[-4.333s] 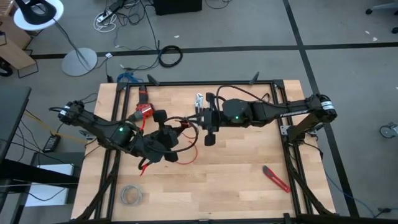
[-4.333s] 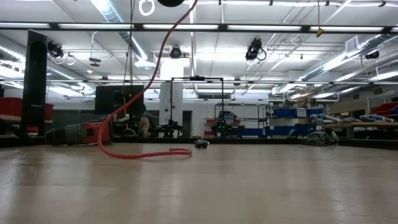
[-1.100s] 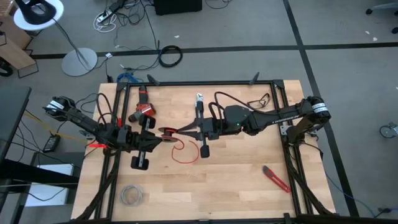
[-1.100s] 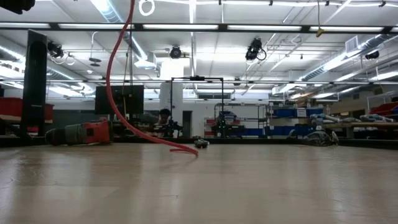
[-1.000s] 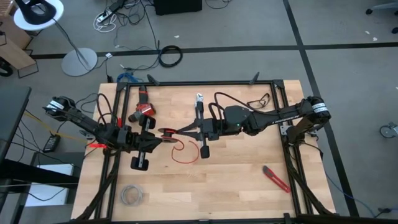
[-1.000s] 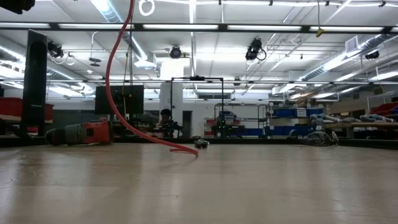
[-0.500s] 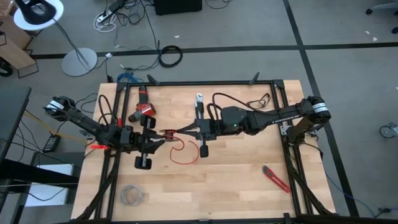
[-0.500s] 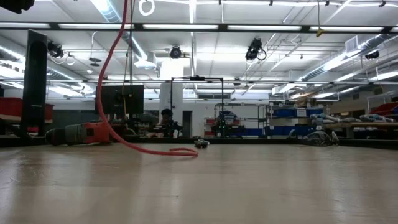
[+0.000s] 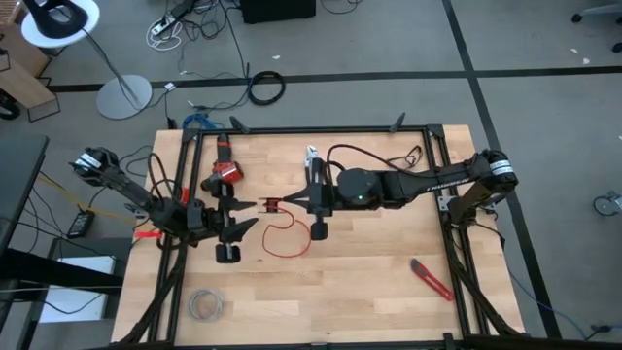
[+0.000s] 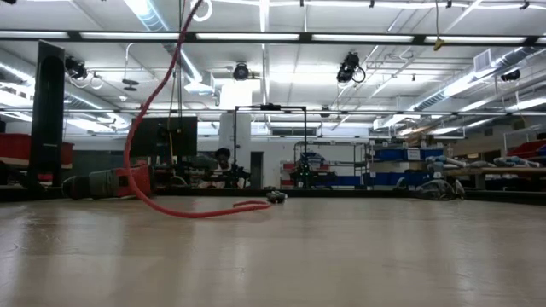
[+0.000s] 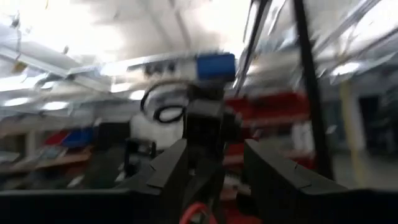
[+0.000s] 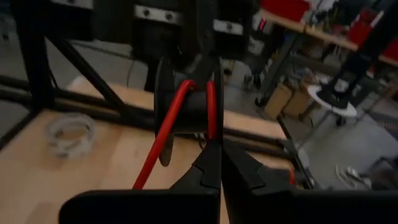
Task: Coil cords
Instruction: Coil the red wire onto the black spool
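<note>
Slack has grown in the red wire (image 9: 283,233) over the last half second: its loop on the table (image 9: 389,282) lies wider, while the left gripper (image 9: 243,216), fingers spread and empty, has drawn back from the held spool. The right gripper (image 9: 282,203) stays pinched on the rim of the wire's spool above mid-table (the wire rises from loop to fingertips), so coiling is barely begun.
</note>
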Motion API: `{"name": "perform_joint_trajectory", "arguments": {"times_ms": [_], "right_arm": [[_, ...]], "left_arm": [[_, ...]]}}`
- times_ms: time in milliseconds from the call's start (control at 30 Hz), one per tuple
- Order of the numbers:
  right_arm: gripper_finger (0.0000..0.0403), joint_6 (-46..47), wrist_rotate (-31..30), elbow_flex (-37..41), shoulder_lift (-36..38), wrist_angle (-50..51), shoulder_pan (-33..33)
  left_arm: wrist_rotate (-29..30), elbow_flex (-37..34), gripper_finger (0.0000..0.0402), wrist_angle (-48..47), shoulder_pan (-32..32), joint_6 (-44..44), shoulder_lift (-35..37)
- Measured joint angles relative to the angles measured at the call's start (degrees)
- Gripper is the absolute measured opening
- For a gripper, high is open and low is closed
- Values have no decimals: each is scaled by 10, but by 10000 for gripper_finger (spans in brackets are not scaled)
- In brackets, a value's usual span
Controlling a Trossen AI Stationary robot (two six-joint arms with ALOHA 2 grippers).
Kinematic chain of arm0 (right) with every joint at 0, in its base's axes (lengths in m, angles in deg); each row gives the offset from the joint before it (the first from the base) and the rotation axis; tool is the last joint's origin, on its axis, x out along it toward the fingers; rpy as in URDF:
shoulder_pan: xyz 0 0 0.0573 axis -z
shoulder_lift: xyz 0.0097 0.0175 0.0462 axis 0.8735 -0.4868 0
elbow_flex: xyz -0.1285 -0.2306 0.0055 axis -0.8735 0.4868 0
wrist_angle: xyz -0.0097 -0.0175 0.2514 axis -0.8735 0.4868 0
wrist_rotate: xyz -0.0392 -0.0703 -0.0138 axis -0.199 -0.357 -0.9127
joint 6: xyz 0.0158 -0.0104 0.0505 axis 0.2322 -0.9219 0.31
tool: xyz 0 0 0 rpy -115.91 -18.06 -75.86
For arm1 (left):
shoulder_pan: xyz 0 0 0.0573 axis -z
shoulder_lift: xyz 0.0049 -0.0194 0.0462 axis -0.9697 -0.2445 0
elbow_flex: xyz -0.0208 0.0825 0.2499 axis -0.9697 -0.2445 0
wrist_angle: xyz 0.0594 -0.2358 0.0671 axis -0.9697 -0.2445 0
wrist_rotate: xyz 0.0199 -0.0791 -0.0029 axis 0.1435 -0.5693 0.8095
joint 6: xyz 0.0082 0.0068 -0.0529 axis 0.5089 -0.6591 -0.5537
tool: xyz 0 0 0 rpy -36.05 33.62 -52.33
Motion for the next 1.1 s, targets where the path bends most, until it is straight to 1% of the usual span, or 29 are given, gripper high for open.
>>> {"name": "perform_joint_trajectory", "arguments": {"times_ms": [67,167,233,267,367,433,567,700,800,933,1100], "right_arm": [[0,5,-5,0,0,21,5],[0,11,-5,0,0,45,15],[0,15,-5,0,0,51,20],[0,17,-5,0,0,55,24],[0,22,-5,0,0,75,34],[0,22,-5,0,0,85,39],[0,23,-5,0,0,101,46],[0,23,-5,0,0,104,51],[0,23,-5,0,0,103,53],[0,25,-4,0,0,104,54],[0,28,-4,0,0,111,55]], "left_arm": [[56,22,162,-76,12,-3,9],[158,76,162,-238,24,-33,14],[204,122,162,-372,29,-69,14],[210,146,162,-438,29,-95,14],[215,220,162,-623,29,-178,9],[215,261,162,-712,29,-211,2],[216,332,162,-838,26,-251,-11],[211,384,162,-972,5,-315,-38],[182,410,162,-1036,-15,-357,-63],[145,434,162,-1072,-42,-363,-104],[135,479,162,-1115,-60,-362,-142]]}}
